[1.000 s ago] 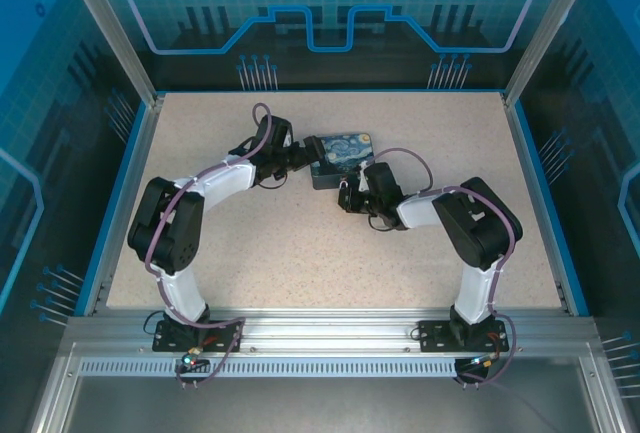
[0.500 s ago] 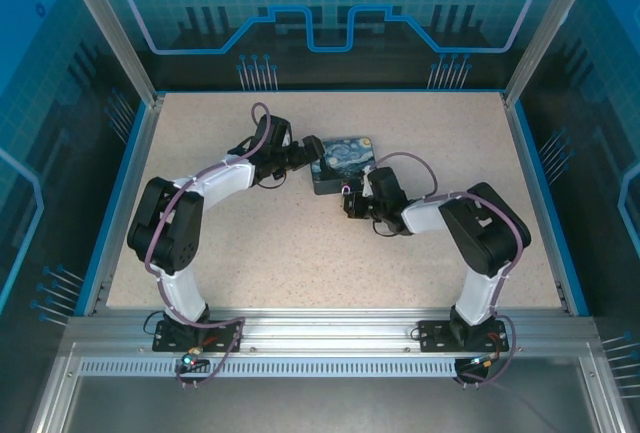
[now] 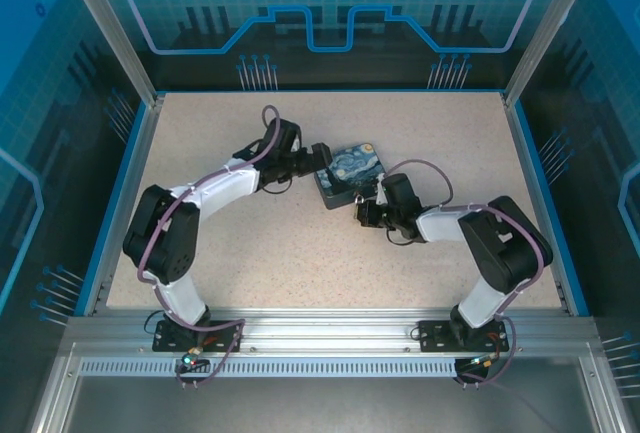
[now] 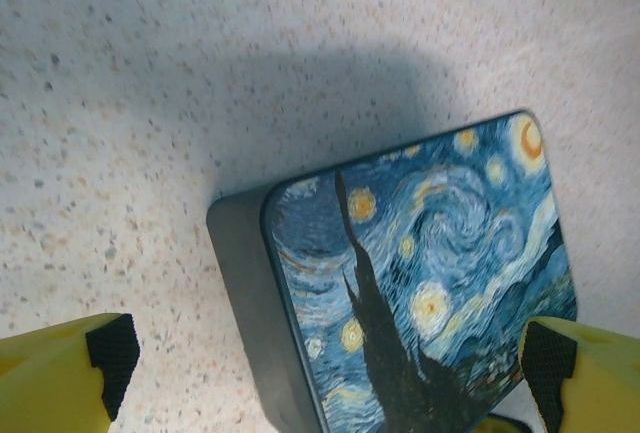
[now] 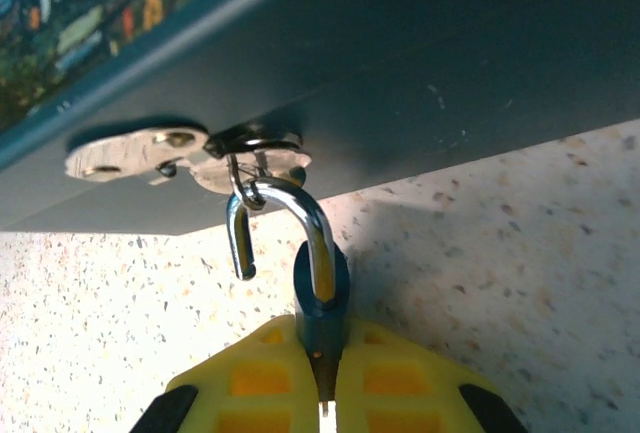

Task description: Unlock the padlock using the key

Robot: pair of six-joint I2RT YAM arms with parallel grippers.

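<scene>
beside the box point(image 5: 450, 53), right claw point(image 5: 322, 393) clamps the half-hidden padlock point(image 5: 320, 303); left claw point(image 4: 330, 353) gapes wide.

The box point(image 3: 350, 171) sits past mid-desk, and both its left end and its near side are occupied. The left tool point(image 4: 328, 353) straddles the left end with fingers wide apart, and the left arm point(image 3: 225, 185) bars that flank. The right tool point(image 5: 322, 393) is clamped on the padlock point(image 5: 322, 298) at the near long side, with the right arm point(image 3: 470, 228) stretched behind it. The box's far and right sides are free to approach. So is the bare desk point(image 3: 300, 253) between the two arms.
</scene>
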